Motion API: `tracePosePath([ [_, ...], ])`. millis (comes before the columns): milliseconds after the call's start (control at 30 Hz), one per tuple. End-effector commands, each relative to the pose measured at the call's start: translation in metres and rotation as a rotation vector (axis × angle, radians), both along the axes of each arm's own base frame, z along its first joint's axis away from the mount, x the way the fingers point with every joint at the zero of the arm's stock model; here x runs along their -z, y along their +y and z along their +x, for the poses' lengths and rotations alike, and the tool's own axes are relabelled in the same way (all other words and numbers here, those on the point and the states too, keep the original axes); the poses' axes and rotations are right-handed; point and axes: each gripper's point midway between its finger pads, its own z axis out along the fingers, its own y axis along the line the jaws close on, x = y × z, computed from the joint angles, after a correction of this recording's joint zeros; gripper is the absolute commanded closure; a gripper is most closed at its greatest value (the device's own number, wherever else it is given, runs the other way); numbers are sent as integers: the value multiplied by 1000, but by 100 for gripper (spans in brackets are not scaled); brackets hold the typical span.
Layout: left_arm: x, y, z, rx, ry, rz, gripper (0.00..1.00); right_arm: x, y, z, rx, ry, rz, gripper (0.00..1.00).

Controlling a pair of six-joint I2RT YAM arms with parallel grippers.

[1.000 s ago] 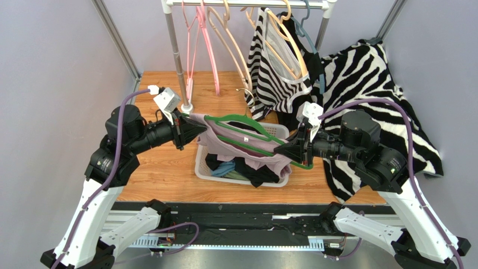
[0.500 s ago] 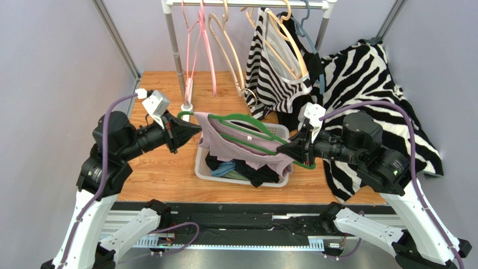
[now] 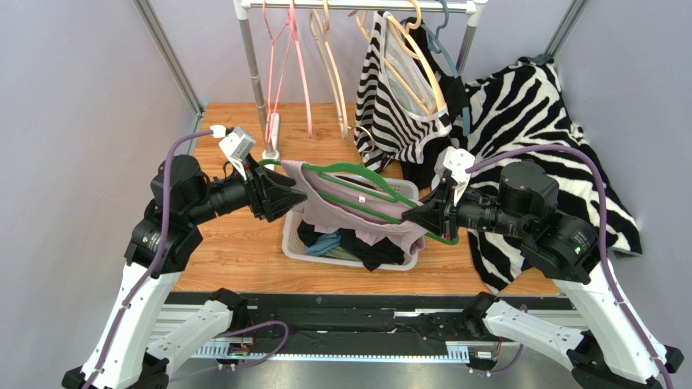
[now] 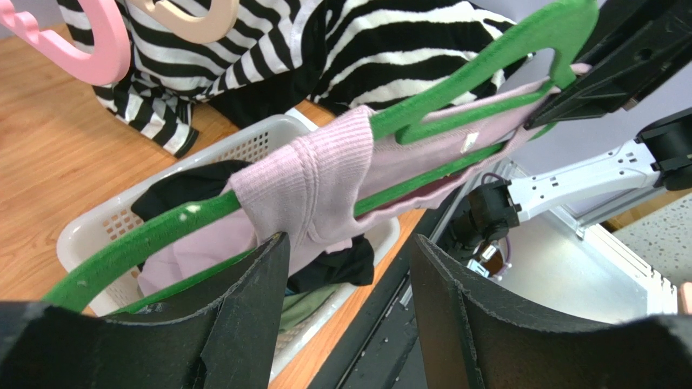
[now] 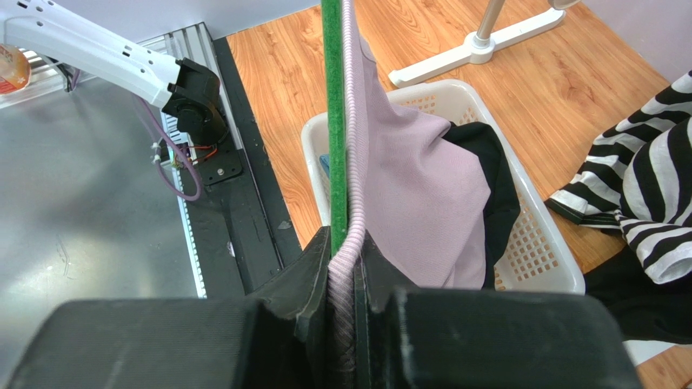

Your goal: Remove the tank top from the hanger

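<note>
Pink tank top (image 3: 329,207): draped on green hanger (image 3: 351,169), suspended over white basket (image 3: 293,240) of clothes, between both arms.
Right gripper (image 3: 413,215): pinched tight on the hanger's right end, pink strap caught between the jaws.
Left gripper (image 3: 294,191): jaws parted at the top's left shoulder; it seems clear of the fabric, but the view is poor.

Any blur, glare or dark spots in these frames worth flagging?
Top view: even light, sharp, no strong glare. Left wrist: black fingers near the lens show little detail; hanger and tank top sharp. Right wrist: fingers likewise dark, sheen on the metal deck, basket crisp.
</note>
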Motion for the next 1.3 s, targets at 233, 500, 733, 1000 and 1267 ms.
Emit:
tracePosePath([
  [233,-18,9,4,-50,-76,-18,35,-36,3,-6,-31,-74,91,100],
  [500,-16,18,3,-94,-103,10,35,-41,-1,-8,-26,-86,86,100],
  [733,-19,16,8,-94,-110,-1,35,-42,1,-12,-45,-75,92,100],
  [1000,-32,8,12,-62,-128,-48,34,-37,6,-13,-71,-49,96,100],
  [1267,-29,3,6,-10,-112,-75,59,-35,7,-11,-62,-46,87,100],
])
